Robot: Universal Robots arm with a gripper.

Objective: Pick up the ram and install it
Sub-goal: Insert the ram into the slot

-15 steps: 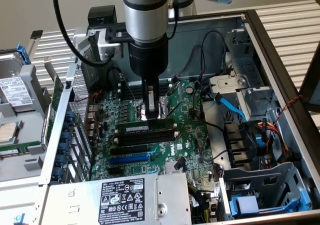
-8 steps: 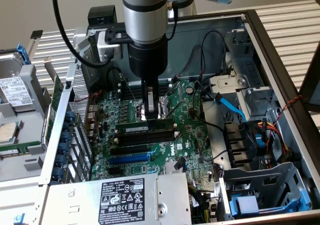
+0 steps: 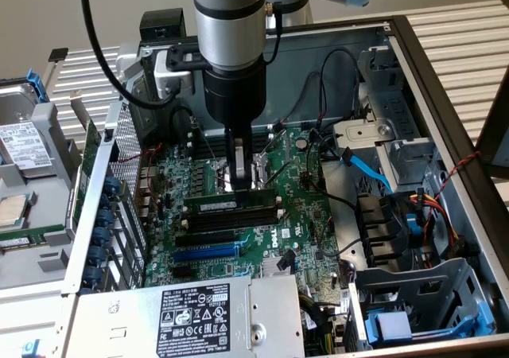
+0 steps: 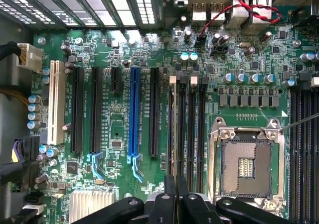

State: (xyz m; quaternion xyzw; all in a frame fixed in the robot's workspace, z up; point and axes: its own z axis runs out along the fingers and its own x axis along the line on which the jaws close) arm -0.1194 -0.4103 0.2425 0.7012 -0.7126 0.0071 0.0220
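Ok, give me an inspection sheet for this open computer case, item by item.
Surface: green motherboard lying inside the open case.
Job's things: the ram stands on edge at the black memory slots beside the open processor socket; whether it is fully seated cannot be told.
Clutter: hard drive at the exterior view's left; power supply at that view's bottom.
Gripper: gripper directly above the ram, closed on its top edge.
Cables: blue cable and red-black wires inside the case; black cable hanging by the arm.
Surroundings: white slatted surface around the case.
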